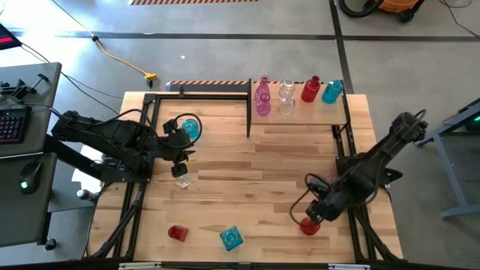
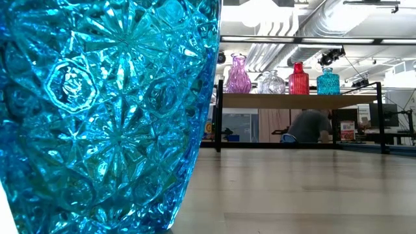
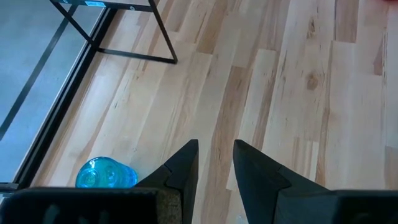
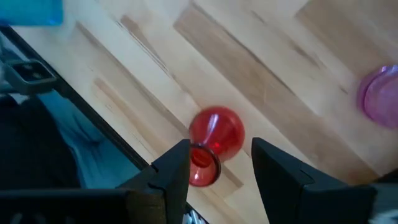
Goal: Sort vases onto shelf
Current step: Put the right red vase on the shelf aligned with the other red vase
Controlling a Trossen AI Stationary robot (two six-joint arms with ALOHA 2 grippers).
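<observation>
On the shelf at the far right stand a pink vase, a clear vase, a red vase and a teal vase; all show in the low view too. My right gripper is open near the table's near right, its fingers well above a red vase's neck, with its round body just beyond. My left gripper is open over bare wood at the left, between a teal vase and a clear vase.
A small red vase and a teal vase sit near the near edge; the teal one fills the low view. A pink vase stands close beside my right gripper. Black posts carry the shelf. The table's middle is bare wood.
</observation>
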